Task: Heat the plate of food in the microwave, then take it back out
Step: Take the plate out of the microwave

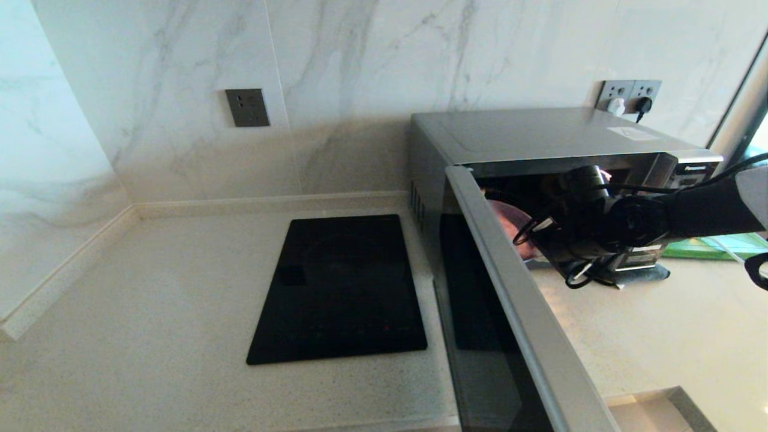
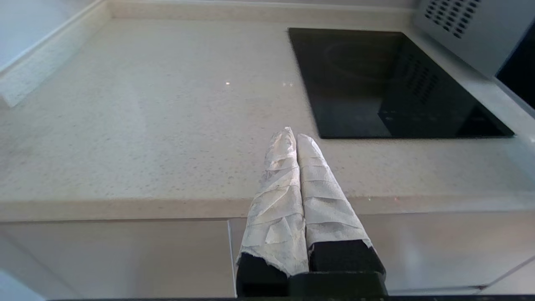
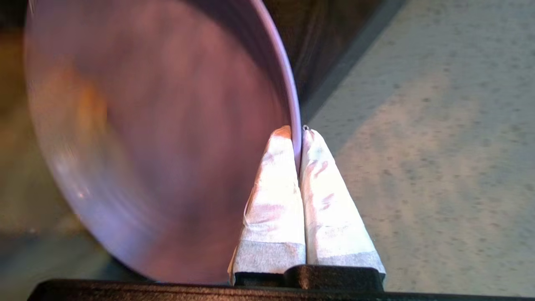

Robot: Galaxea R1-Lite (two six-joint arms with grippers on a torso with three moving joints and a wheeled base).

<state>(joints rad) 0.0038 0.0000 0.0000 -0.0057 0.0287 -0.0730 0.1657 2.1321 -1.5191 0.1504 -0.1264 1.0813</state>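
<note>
At the mouth of the microwave [image 1: 540, 135], my right gripper [image 3: 297, 138] is pinched shut on the rim of the plate of food [image 3: 159, 138]. Wrist cam shows both taped fingers [image 3: 271, 196] squeezed together w/ the thin lavender edge caught between the tips. Plate is tilted as that cam sees it, its hollow face turned toward the lens. An orange smear sits on the plate surface, prob. the fry sticks, but it's too blurred for me to be sure.

From the head cam, my right arm reaches in from the right side, across the front of the oven opening. Only a pinkish-purple slice of the plate shows there, just inside the cavity, between the open door [image 1: 510, 288] and my wrist; the rest is hidden behind the arm & cables. Door is swung wide, its dark glass facing the cooktop [image 1: 342, 288] side. Cooktop lies flat on the pale counter [image 1: 150, 312], just beside the oven's left wall. A green board [image 1: 714, 246] peeks out behind my forearm, on the counter to the right of the microwave.

My left gripper [image 2: 296, 140] is held up near the counter's front edge, out of the head view, fingers pressed together w/ nothing between them, pointing toward the cooktop.
</note>
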